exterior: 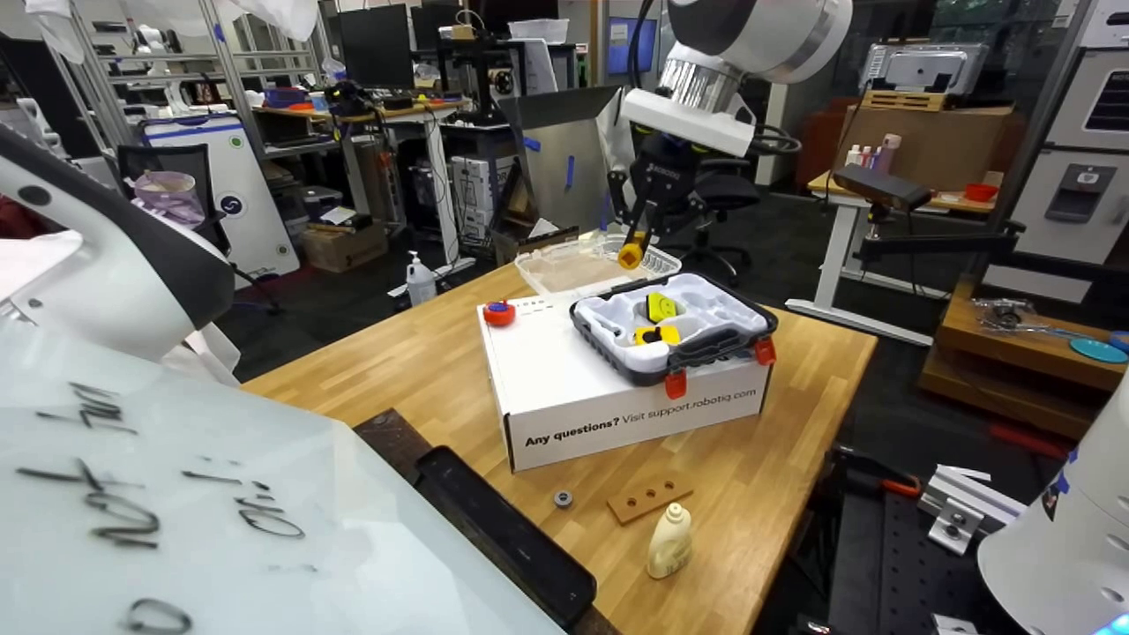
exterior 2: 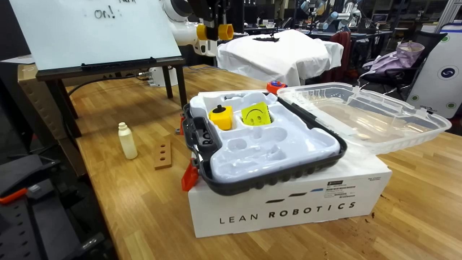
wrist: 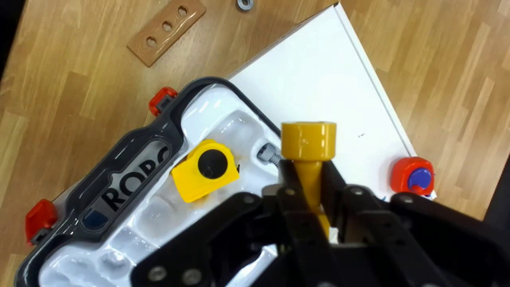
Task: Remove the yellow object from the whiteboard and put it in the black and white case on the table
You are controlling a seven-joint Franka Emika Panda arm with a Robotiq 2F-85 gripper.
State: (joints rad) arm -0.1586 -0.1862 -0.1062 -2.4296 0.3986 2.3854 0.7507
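Note:
The yellow object (exterior: 630, 256) is a spool-like piece with wider ends, also seen in an exterior view (exterior 2: 226, 31) and the wrist view (wrist: 308, 139). My gripper (wrist: 307, 169) is shut on its narrow middle and holds it in the air, well above the case and box. The black and white case (exterior: 648, 357) lies open on the white box, its moulded white insert (exterior 2: 310, 141) facing up and its clear lid (exterior 2: 361, 119) folded back. The whiteboard (exterior: 353, 529) with black writing stands tilted on a dark stand; it also shows in an exterior view (exterior 2: 97, 39). The table (exterior: 397, 370) is light wood.
A yellow tape measure (wrist: 205, 170) and a yellow smiley block (exterior 2: 256, 114) sit in the case. The white box (exterior 2: 288, 209) raises the case above the table. A red-and-blue piece (wrist: 412, 175) lies on the box. A cream bottle (exterior 2: 128, 142), drilled wooden block (wrist: 166, 30) and grey ring (exterior: 563, 499) are nearby.

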